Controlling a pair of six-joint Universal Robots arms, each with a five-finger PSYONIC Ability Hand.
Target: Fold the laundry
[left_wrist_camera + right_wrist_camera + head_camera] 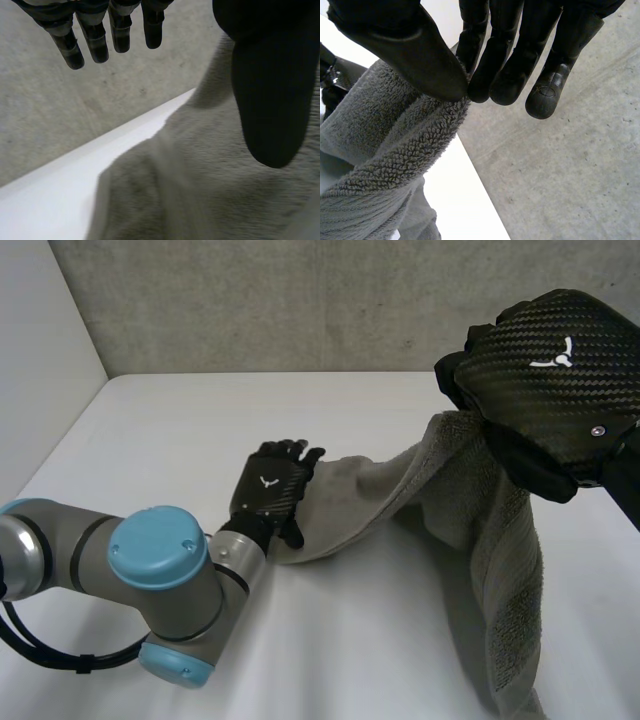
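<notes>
At the left of the white table [150,440], the robot's left arm [150,570] reaches in. Its left hand [270,485] lies palm-down over the left end of a grey towel [450,490], fingers [95,42] straight and relaxed, gripping nothing. From there the towel runs right across the table and rises off it to the right hand [555,370], raised at the far right. That hand pinches a bunched edge of the towel between its thumb and fingertips [482,85]. Below the pinch, the rest of the cloth hangs in long folds toward the near right side of the table. A grey concrete wall [300,300] stands behind the table's far edge.
</notes>
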